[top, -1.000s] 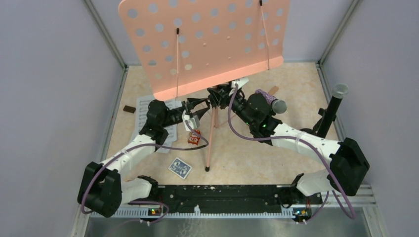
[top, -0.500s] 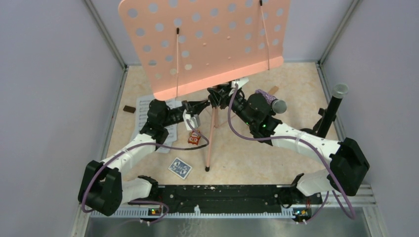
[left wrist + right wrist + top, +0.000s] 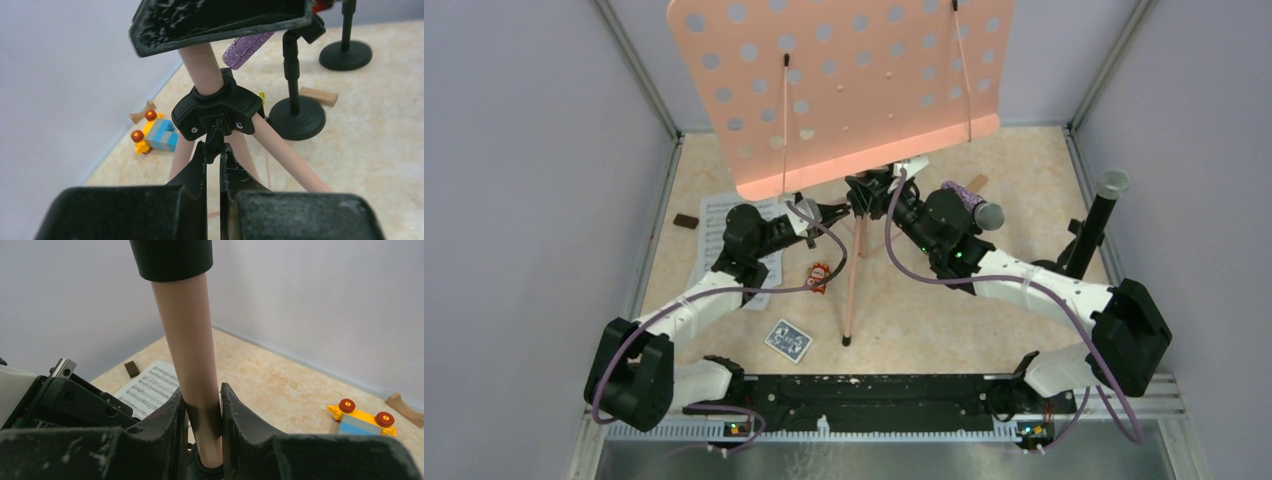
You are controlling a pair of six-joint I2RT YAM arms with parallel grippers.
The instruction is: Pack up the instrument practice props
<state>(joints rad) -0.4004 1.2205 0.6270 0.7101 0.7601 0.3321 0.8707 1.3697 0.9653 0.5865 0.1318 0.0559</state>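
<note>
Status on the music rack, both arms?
Left gripper pinched shut on hub tab. Right gripper clamped on rack pole. Rack upright, legs spread. Mic holder close behind.

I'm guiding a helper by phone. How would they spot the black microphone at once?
Find the big salmon-pink music rack mid-table, then look toward the right wall. The black microphone stands upright there, beyond the right arm. Unlike the purple-glitter microphone slanting beside the rack, its body is plain black under a grey head.

Bright, even, diffuse light.
Only faint shadows are cast on the counter (image 3: 909,310); the nearest parts of the pincer fingers (image 3: 192,185), at 6 o'clock, are blurred.
</note>
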